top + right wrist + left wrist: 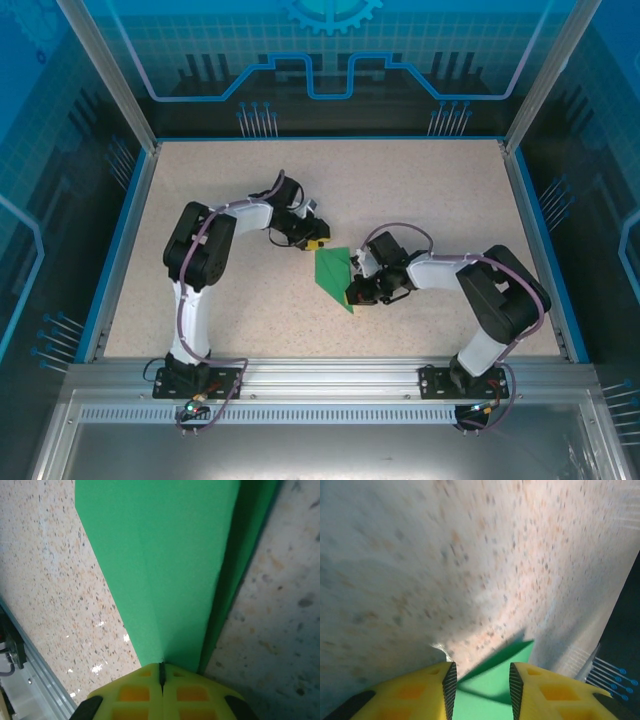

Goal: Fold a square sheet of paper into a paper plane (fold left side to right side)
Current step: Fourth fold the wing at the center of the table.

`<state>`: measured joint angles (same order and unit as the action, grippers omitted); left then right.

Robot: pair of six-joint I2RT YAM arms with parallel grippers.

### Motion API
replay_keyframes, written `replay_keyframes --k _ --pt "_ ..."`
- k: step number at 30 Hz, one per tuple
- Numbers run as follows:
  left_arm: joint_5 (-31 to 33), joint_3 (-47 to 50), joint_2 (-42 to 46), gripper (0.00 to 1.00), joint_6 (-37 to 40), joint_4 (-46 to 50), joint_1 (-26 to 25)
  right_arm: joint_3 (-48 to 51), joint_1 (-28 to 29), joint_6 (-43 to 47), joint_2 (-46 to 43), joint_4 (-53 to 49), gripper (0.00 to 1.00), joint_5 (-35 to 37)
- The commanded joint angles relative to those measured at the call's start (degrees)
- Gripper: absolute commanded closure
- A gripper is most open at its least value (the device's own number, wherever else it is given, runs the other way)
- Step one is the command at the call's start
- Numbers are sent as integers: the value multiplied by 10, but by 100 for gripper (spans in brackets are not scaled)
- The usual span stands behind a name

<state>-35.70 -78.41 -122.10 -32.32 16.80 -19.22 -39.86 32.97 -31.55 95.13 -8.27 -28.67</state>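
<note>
Bright green paper (333, 272), yellow fingers (545, 690), beige tbl (450, 200) w/ dark specks.

Counter (440, 190): pale speckled surface, beige with dark and orange flecks. Blue edging (118, 240) runs along the left, far and right sides. Aluminium rail (330, 375) spans the near edge, with a slotted strip just below it. Silver uprights (105, 70) rise from the far corners. Surrounding panels (330, 60) are translucent blue, printed with circuit lines and a gear. Light is even and diffuse.
</note>
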Motion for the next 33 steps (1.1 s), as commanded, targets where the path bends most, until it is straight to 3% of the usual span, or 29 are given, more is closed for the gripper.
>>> replay_keyframes --k 1,9,16,23,33 --pt "47 -11 1 63 31 -16 28 33 3 -10 16 -75 100 11" --pt "32 87 153 63 20 -45 16 34 -2 -11 22 -66 100 14" --pt "6 224 243 67 -47 -129 -62 30 -4 -11 30 -61 100 16" --pt "2 280 228 70 -110 -211 -136 25 -5 -7 35 -68 100 17" --pt "2 288 179 72 -144 -266 -175 15 -5 -2 38 -76 100 15"
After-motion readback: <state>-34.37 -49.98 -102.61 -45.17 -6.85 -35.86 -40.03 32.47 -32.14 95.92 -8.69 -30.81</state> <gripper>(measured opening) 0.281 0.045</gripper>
